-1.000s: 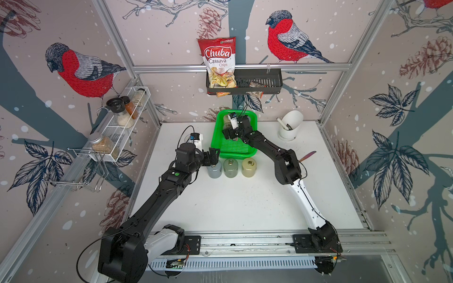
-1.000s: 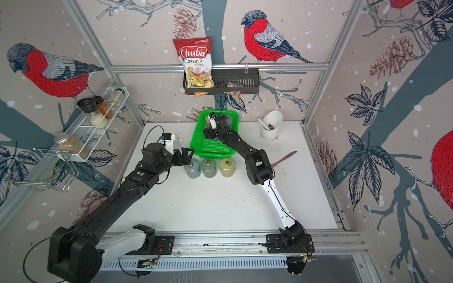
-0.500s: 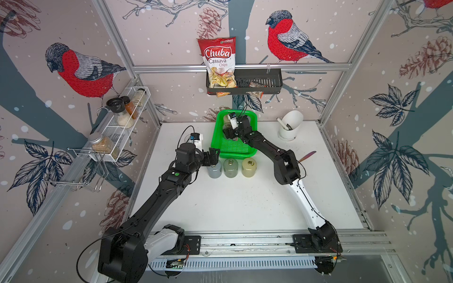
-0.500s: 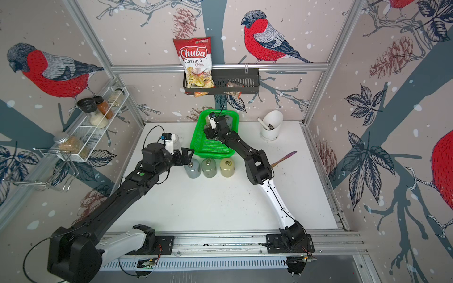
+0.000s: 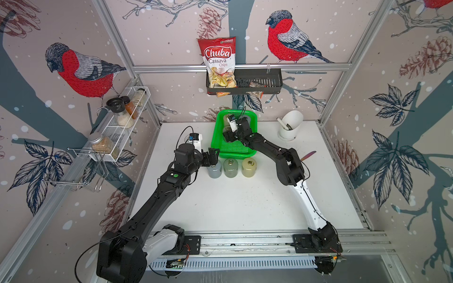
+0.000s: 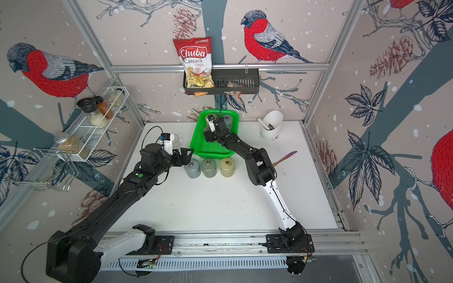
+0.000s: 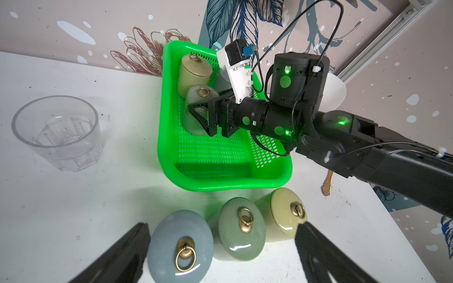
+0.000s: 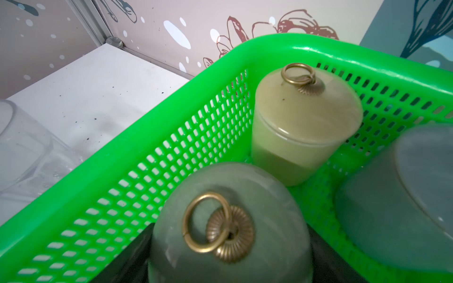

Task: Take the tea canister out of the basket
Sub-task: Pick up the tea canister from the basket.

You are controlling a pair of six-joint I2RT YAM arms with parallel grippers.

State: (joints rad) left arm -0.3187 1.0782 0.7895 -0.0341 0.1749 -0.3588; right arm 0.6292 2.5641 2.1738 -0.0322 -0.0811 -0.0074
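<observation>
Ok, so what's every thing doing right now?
basket: upright, partly filled.
green canister: upright in basket, gripped.
beige canister: upright in basket.
grey canister: in basket, blurred.
right fingers: shut on green canister.
left fingers: open, empty.
glass: upright, empty.
canisters outside basket: upright, lids on.

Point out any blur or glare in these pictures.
Right wrist view: the grey tin at the edge is smeared out of focus, the green tin near the lens slightly soft. Left wrist view: bright glints on the blue-grey lid. Both top views: sharp, evenly lit.
</observation>
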